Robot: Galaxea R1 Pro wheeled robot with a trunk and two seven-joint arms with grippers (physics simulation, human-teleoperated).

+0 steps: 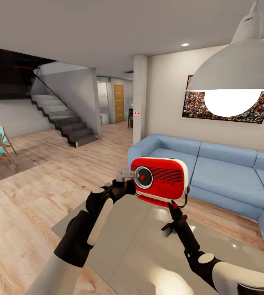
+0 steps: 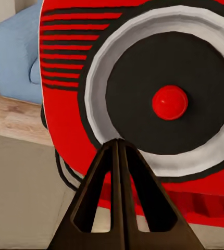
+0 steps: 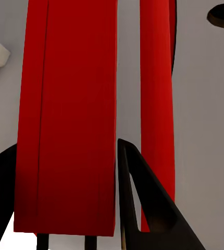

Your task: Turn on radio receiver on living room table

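2 grippers are being held at the radio receiver (image 1: 159, 179), which is raised above the table (image 1: 148, 254). The right gripper (image 1: 173, 205) is clamped on its underside; the left gripper (image 2: 117, 156), fingers pressed together, is being aimed at the dial, just below the red centre button. No writing can be read.

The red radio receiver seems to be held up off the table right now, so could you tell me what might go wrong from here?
1. The glossy red radio receiver hangs above the glossy grey-beige coffee table, gripped from below by the right gripper; a push could tip it loose.
2. The left gripper, fingers together, points below the red centre button; it may press the dial's rim instead.
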